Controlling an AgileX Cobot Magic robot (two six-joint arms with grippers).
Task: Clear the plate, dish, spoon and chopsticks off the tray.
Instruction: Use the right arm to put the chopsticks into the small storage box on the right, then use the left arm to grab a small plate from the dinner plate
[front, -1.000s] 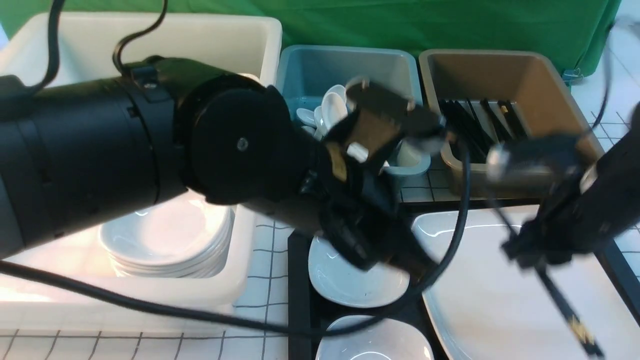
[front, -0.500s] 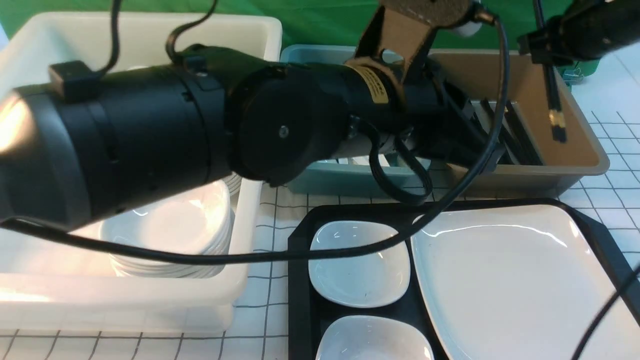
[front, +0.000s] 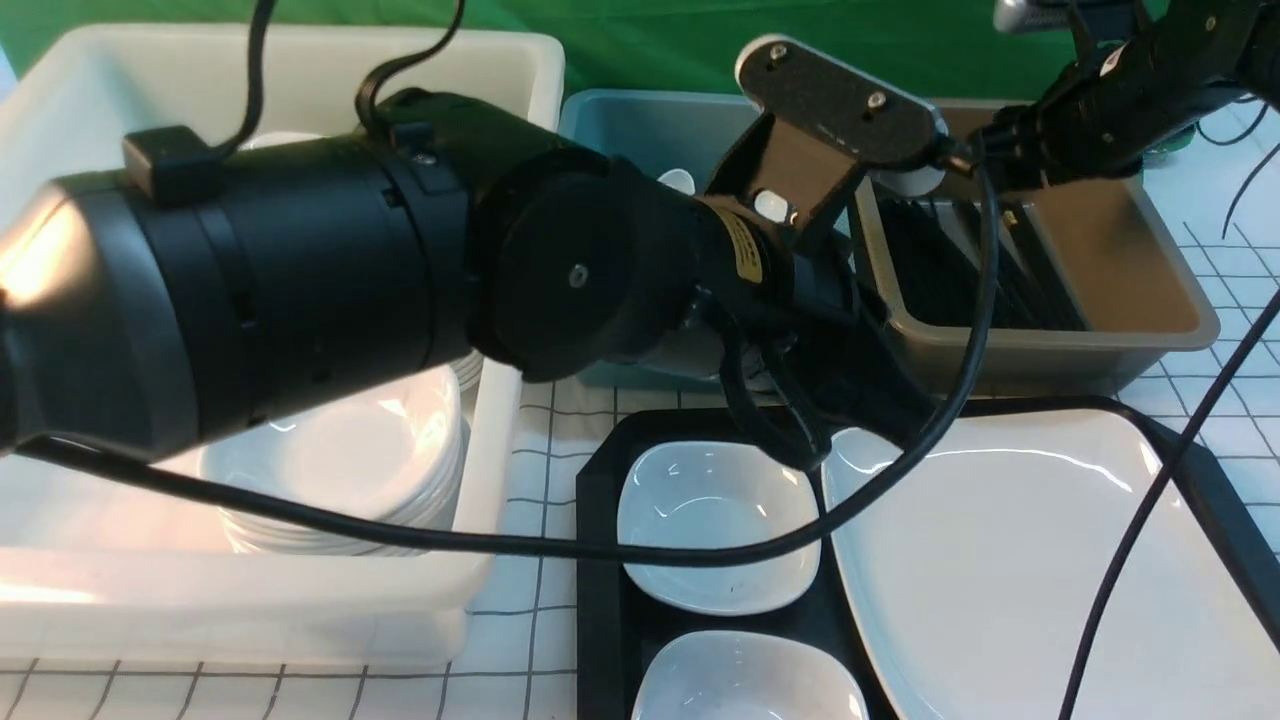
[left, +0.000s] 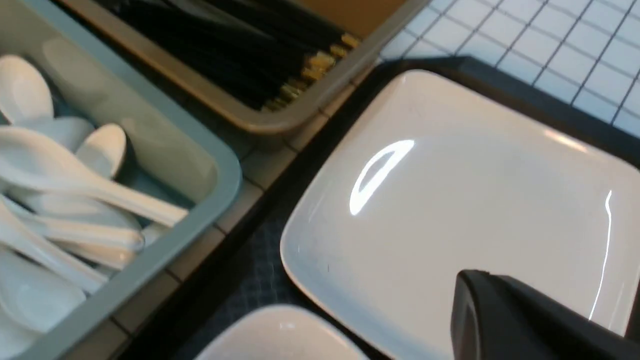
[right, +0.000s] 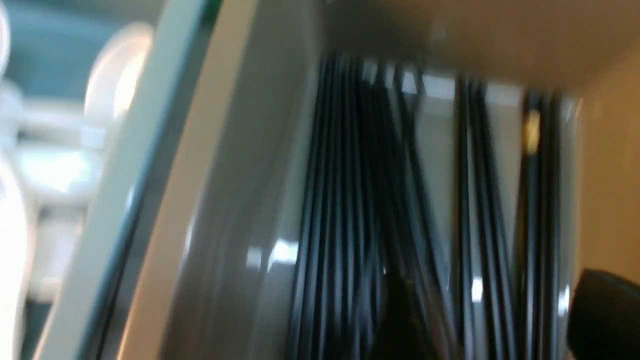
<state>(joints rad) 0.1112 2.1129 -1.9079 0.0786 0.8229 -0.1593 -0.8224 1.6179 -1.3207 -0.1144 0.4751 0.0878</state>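
The large white plate (front: 1030, 570) lies on the right side of the black tray (front: 598, 560), with two small white dishes (front: 715, 525) beside it on the left. My left gripper (front: 890, 415) hangs shut and empty high above the plate's far left corner; in the left wrist view its dark tip (left: 470, 287) is over the plate (left: 450, 200). My right gripper (right: 500, 320) stands open over the brown bin (front: 1150, 270), with black chopsticks (right: 350, 200) lying in the bin below it. White spoons (left: 75, 195) lie in the teal bin (left: 220, 175).
A big white tub (front: 480, 500) at the left holds a stack of white dishes (front: 340, 470). The teal bin (front: 620, 130) and brown bin stand side by side behind the tray. My left arm's cable (front: 560, 548) drapes across the tray's left half. Green cloth hangs at the back.
My right gripper moved over the brown bin and opened; the chopsticks it held no longer hang from it. My left arm swung toward the plate's far left corner.
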